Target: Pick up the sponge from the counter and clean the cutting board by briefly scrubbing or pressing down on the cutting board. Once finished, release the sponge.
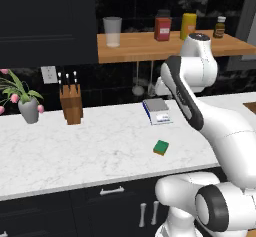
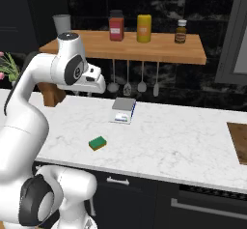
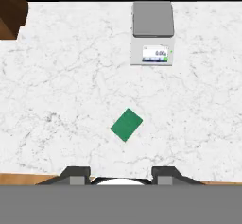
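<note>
The small green-topped, yellow-based sponge [image 3: 126,124] lies untouched on the white marble counter [image 1: 75,151], well apart from the dark brown wooden cutting board [image 2: 239,141] at the far right. The two-finger gripper [image 3: 122,173] hangs high above it, fingers spread wide and empty, so the pick-up has not begun. Next, I judge, it must descend, turning to match the sponge's skewed sides.

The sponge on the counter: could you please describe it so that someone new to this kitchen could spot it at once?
Find the long white marble counter below the wooden wall shelf. Near its front edge, in front of the grey kitchen scale, lies the sponge. It is the small green-topped block with a yellow base, lying apart from everything else.
</note>
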You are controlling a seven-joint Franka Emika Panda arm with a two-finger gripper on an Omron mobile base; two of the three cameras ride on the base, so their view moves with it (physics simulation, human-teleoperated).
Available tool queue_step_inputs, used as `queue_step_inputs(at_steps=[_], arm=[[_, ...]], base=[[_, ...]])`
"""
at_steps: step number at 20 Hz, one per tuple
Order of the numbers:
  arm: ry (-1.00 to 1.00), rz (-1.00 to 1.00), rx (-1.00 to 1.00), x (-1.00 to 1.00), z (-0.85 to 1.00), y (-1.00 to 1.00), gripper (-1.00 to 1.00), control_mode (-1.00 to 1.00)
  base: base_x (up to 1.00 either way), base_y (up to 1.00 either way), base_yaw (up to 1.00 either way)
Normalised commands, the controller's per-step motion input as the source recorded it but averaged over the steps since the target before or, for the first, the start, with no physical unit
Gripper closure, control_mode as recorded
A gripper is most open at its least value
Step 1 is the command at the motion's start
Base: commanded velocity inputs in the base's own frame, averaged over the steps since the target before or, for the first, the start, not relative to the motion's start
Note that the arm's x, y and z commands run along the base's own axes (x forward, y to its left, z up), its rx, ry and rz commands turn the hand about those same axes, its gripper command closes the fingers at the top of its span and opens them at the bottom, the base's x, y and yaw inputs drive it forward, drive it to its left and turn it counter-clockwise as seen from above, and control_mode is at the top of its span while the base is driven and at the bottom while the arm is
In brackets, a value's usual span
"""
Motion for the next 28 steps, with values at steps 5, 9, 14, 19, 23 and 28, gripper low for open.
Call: queue_step_inputs(at_steps=[5, 9, 14, 19, 23, 28], arm=[[0.03, -0.10, -0.03, -0.15, -0.36, 0.02, -1.00, -1.00], [0.16, -0.31, -0.14, 0.00, -1.00, 0.15, -1.00, -1.00], [0.12, -0.31, -0.08, 0.00, -1.00, 0.00, -1.00, -1.00], [0.08, -0.17, 0.04, 0.46, -0.91, -0.04, -1.00, -1.00], [-0.03, 0.01, 0.06, 0.74, -0.44, 0.01, -1.00, -1.00], [0.00, 0.00, 0.12, 0.49, -0.67, -0.21, -1.00, -1.00]], base=[[0.00, 0.00, 0.00], [0.00, 0.00, 0.00], [0.00, 0.00, 0.00], [0.00, 0.00, 0.00], [0.00, 0.00, 0.00], [0.00, 0.00, 0.00]])
